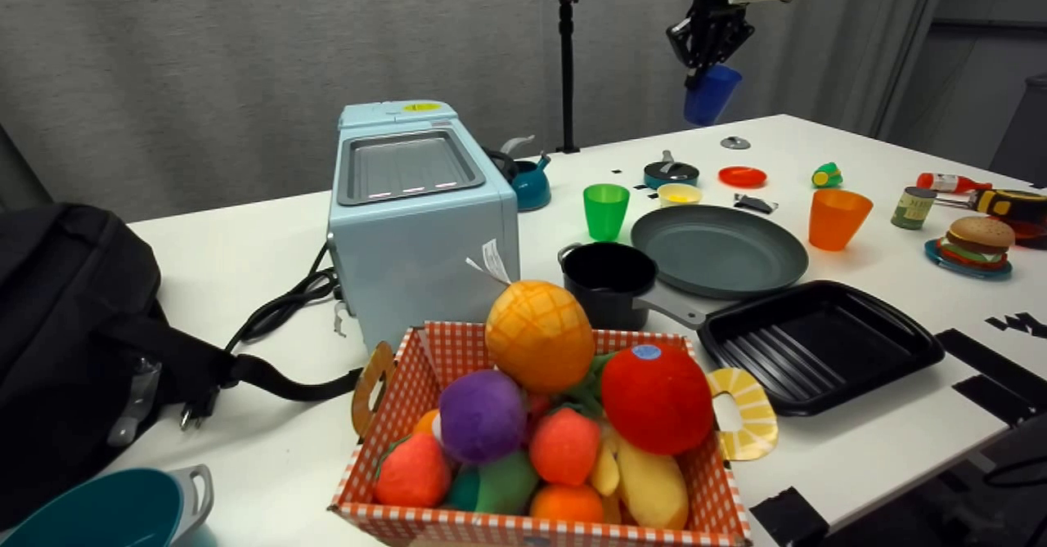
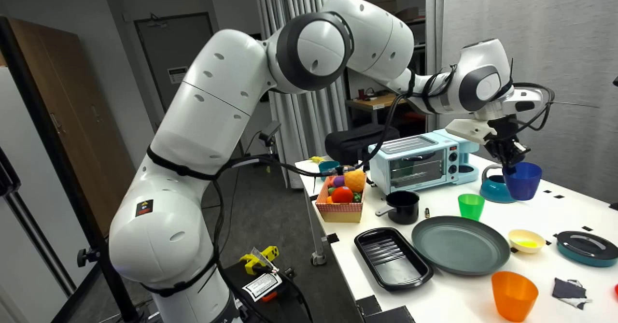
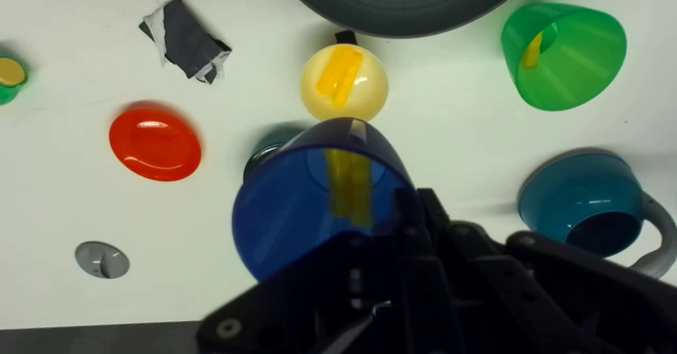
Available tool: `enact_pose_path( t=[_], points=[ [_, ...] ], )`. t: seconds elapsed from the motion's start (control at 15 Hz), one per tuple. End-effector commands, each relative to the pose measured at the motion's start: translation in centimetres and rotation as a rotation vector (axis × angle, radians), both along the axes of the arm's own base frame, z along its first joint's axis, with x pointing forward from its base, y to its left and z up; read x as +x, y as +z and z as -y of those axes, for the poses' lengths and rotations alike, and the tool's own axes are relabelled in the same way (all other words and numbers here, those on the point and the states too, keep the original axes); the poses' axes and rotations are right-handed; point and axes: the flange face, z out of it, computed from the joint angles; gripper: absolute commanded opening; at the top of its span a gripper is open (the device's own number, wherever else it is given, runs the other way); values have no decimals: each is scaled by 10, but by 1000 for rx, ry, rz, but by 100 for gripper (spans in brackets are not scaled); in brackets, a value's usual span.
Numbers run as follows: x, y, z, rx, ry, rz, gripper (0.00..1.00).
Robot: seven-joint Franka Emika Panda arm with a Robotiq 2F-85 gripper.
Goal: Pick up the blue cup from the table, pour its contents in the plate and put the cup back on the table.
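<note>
The blue cup (image 1: 713,96) is held in the air above the far part of the white table (image 1: 270,457). It also shows in an exterior view (image 2: 525,182) and the wrist view (image 3: 280,216). My gripper (image 3: 420,200) is shut on the cup's wall, one finger inside and one outside. The gripper also shows in both exterior views (image 1: 697,79) (image 2: 507,167). Yellow pieces, the contents (image 3: 349,184), lie inside the cup, which is slightly tilted. The dark grey plate (image 1: 720,253) lies apart from the cup; it also shows in an exterior view (image 2: 461,245) and at the wrist view's top (image 3: 412,5).
A green cup (image 2: 471,206) and a cream bowl (image 3: 370,92) with yellow pieces stand between cup and plate. The orange cup (image 1: 838,218), black pot (image 1: 609,277), ridged tray (image 1: 826,342), teal kettle (image 3: 582,200), red dish (image 3: 155,143) and toaster oven (image 2: 420,161) stand around.
</note>
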Motion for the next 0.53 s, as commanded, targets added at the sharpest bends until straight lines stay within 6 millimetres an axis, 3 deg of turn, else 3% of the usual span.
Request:
enact_pose_path(
  t=[0.0, 0.2, 0.27, 0.47],
  points=[
    [-43, 4, -9, 31, 95, -7, 1],
    [-74, -1, -14, 27, 136, -32, 1],
    [-42, -8, -10, 9, 99, -35, 4],
    [-63, -8, -12, 12, 114, -51, 4]
  ],
)
